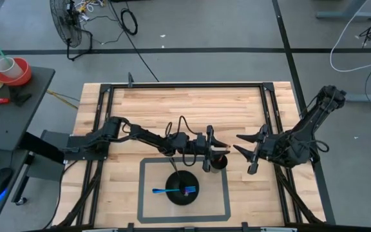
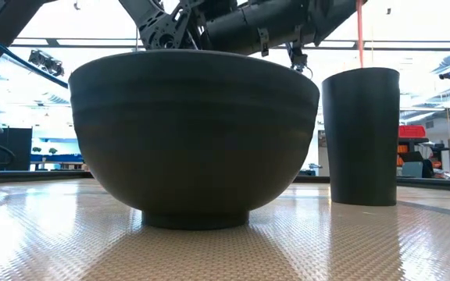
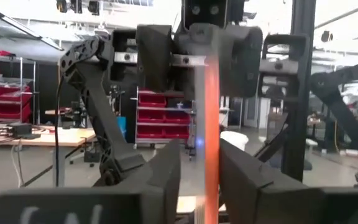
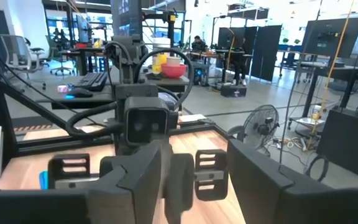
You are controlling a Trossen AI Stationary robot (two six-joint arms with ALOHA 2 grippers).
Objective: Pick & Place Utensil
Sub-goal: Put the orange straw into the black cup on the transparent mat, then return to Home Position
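A thin orange utensil (image 3: 209,112) stands upright, its lower end inside the dark cup (image 2: 363,136) on the mat. My left gripper (image 1: 210,153) hovers over the cup (image 1: 219,162) and is opening around the utensil (image 2: 359,31). A dark bowl (image 1: 182,189) sits just near of the cup and holds a blue utensil (image 1: 166,191) lying across it. My right gripper (image 1: 247,153) waits open to the right of the cup, above the table, touching nothing. My left gripper has the orange utensil's shaft (image 3: 207,163) loose between its two fingers (image 3: 247,180). The fingers come level from the table's left and lie across the shaft. The utensil stays upright, and its lower end reaches into the cup (image 2: 359,62).
The bowl (image 2: 194,133) and cup stand close together on a grey-bordered mat (image 1: 147,193) in the near middle of the wooden table. A black frame (image 1: 185,84) borders the tabletop. Bare wood (image 1: 185,109) lies on the far side of both arms.
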